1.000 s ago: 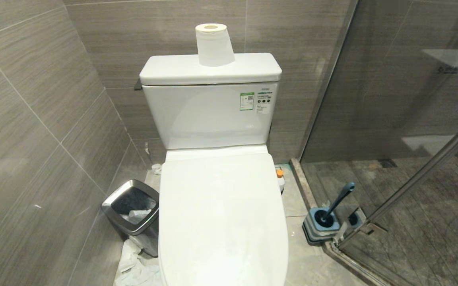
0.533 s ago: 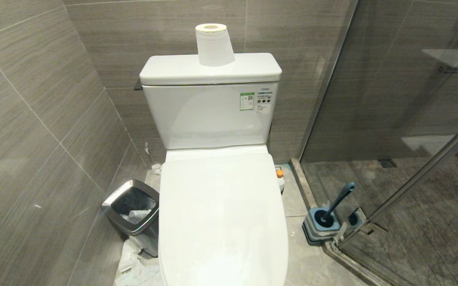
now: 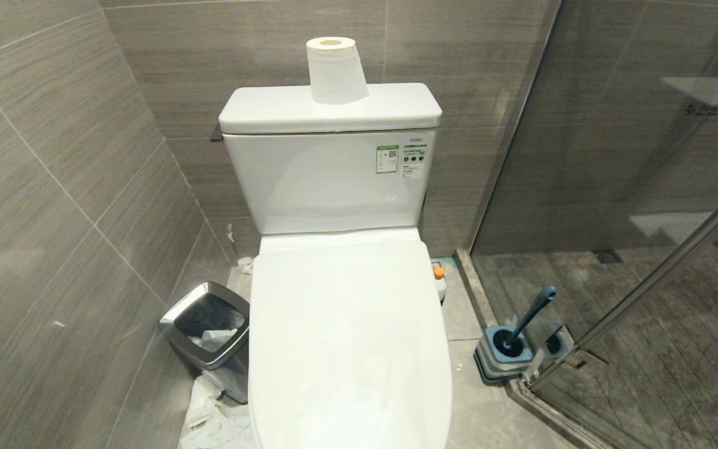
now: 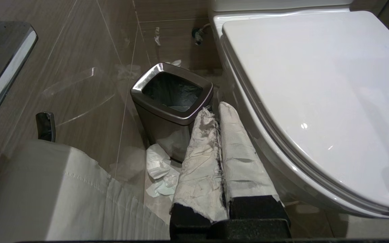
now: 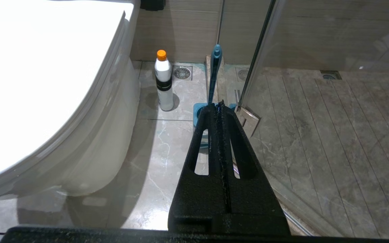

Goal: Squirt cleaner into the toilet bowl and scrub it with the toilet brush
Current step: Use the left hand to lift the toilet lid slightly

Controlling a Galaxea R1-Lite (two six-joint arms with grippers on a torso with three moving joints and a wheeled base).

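The toilet stands in the middle with its white lid (image 3: 346,337) down, so the toilet bowl is hidden under it. The cleaner (image 3: 439,280) (image 5: 163,81), a white bottle with an orange cap, stands on the floor at the toilet's right. The toilet brush (image 3: 530,315) (image 5: 214,72) leans in its square blue holder (image 3: 501,355) by the glass door. My left gripper (image 4: 216,109), its fingers wrapped in white cloth, is shut and empty beside the toilet's left flank. My right gripper (image 5: 218,105) is shut and empty, held back well short of the holder. Neither arm shows in the head view.
A steel waste bin (image 3: 208,337) (image 4: 172,98) stands left of the toilet with crumpled paper (image 3: 212,421) on the floor by it. A paper roll (image 3: 336,70) sits on the cistern. The glass shower door (image 3: 614,249) and its hinge (image 5: 248,118) close off the right; a tiled wall stands on the left.
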